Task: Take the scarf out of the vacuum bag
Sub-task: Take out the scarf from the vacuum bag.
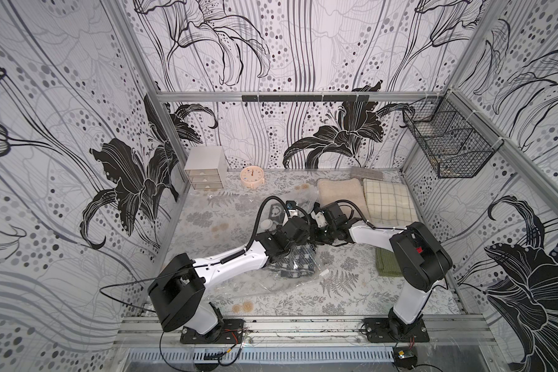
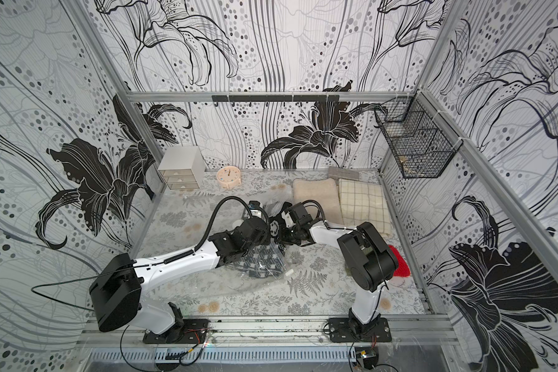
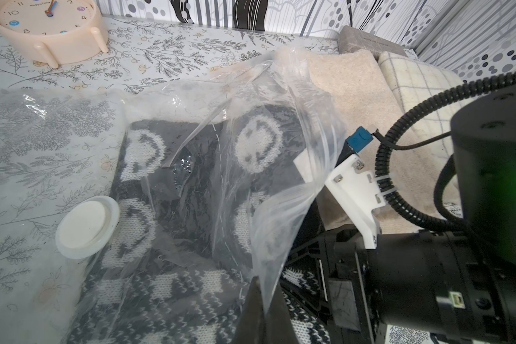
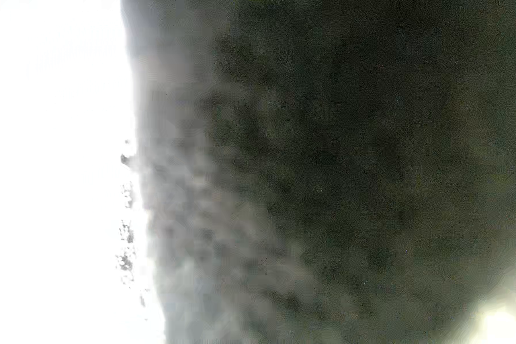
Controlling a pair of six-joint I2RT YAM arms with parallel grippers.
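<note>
Clear crinkled plastic covers the middle of your table [image 1: 203,222]. The bag [image 1: 282,283] lies between the 2 arms and partly under the left forearm. Its round white valve [image 3: 87,226] sits flat on top, touching the edge of the scarf [image 3: 191,214], and a small white slider [image 2: 288,273] lies at the bag's near edge.

The scarf, a black-and-white knit with smiley faces, is mostly inside the bag. In the left wrist view, 1 strip of knit shows bare of plastic, just beside the right arm's black wrist.

Your left pincer [image 3: 262,295] is clamped on a fold of the bag's open edge, and the film rises from between its dark fingers like a tent.

Your right pincer [image 2: 285,239] reaches into the bag's mouth from the opposite side, close to the left wrist. Its jaws are nearly together. Plastic and knit hide the tips, so you cannot tell whether they hold the scarf. The right wrist view gives only a dark blur with white glare along 1 side.

Along the back wall stand a peach clock [image 1: 252,178] and a small drawer unit [image 1: 204,167] in the left corner. At back right, a beige towel [image 1: 339,196] and a checked cloth [image 1: 388,201] lie side by side, with a grey block [image 1: 366,174] behind them. A green cloth [image 1: 387,264] lies by the right arm's elbow. A wire basket [image 1: 448,141] hangs on the right wall.
</note>
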